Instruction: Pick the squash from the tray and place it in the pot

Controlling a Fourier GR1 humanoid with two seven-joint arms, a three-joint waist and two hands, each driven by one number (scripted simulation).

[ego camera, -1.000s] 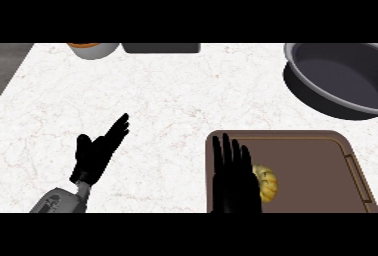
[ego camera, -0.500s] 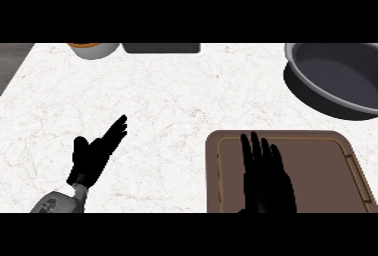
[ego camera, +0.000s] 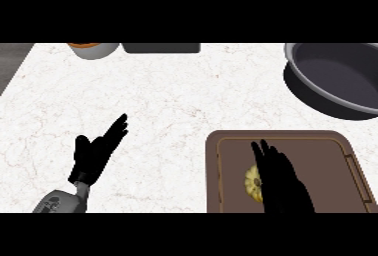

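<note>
Squash (ego camera: 253,183) on tray (ego camera: 314,150), right robot hand (ego camera: 285,186) above.

Bright, flat, even light across white counter (ego camera: 184,85); pot (ego camera: 336,75) inside noticeably darker than rim.

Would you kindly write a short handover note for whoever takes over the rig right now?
The left hand rests open on the counter, lower left.
The right hand is open, fingers straight, over the tray, partly covering the squash.
The pot stands upper right, apart from the tray.
Done: nothing grasped yet.
Left: grasp the squash, carry it to the pot, release.
</note>
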